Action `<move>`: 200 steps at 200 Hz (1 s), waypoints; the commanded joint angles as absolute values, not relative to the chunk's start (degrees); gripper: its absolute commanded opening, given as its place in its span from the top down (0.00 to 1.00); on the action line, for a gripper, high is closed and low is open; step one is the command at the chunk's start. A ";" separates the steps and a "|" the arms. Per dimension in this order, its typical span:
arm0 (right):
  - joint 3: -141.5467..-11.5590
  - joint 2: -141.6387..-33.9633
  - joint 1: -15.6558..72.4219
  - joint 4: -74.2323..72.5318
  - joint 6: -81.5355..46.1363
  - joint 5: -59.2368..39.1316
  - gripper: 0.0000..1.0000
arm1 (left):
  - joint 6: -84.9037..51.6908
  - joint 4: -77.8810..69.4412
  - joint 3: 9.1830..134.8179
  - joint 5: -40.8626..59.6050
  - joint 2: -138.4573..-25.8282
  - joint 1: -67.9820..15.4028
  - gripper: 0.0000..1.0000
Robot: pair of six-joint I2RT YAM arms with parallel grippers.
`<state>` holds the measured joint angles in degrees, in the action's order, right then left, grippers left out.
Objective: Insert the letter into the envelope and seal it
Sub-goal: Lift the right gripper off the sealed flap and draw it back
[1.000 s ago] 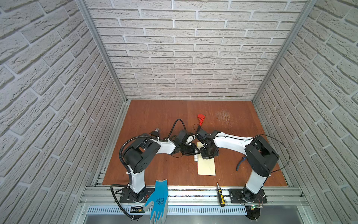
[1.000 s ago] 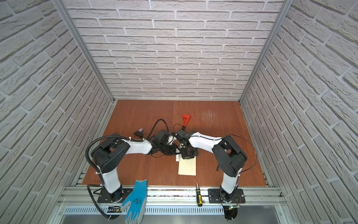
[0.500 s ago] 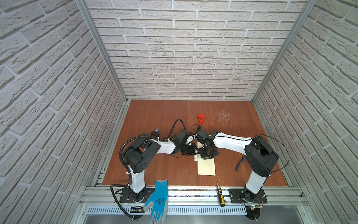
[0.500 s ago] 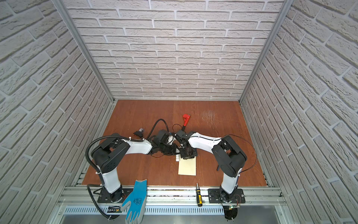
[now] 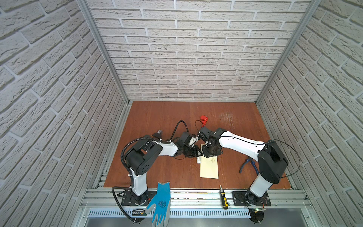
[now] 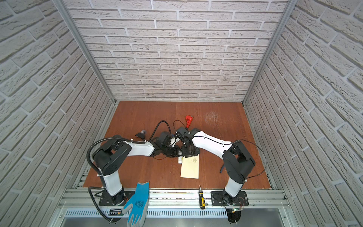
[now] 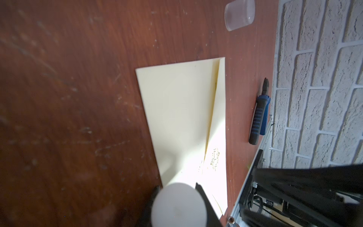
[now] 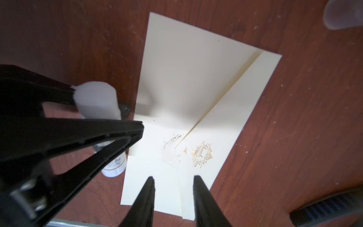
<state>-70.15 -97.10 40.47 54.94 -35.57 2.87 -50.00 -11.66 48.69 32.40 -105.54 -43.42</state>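
You can read one thing — gold script "Thank You" on the pale cream rectangular paper envelope point(image 8: 196, 78), seen from the right wrist.

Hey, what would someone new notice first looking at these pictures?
A cream envelope lies in the middle of the brown table. The left gripper clamps a white glue stick beside it, and the right gripper hangs open over one end. A blue glove drapes over the front rail.
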 commanded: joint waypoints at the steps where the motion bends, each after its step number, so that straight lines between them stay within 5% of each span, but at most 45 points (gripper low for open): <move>1: -69.84 -96.40 39.67 58.76 -35.07 5.25 0.74 | -49.22 -6.69 46.89 30.15 -105.73 -43.42 1.00; 39: -68.56 -98.09 38.42 56.24 -34.85 3.81 0.94 | -49.17 -6.68 46.67 30.10 -105.35 -43.45 1.00; 200: -63.71 -109.29 37.09 44.89 -35.68 -0.77 0.94 | -49.22 -7.07 46.42 30.41 -105.26 -43.42 1.00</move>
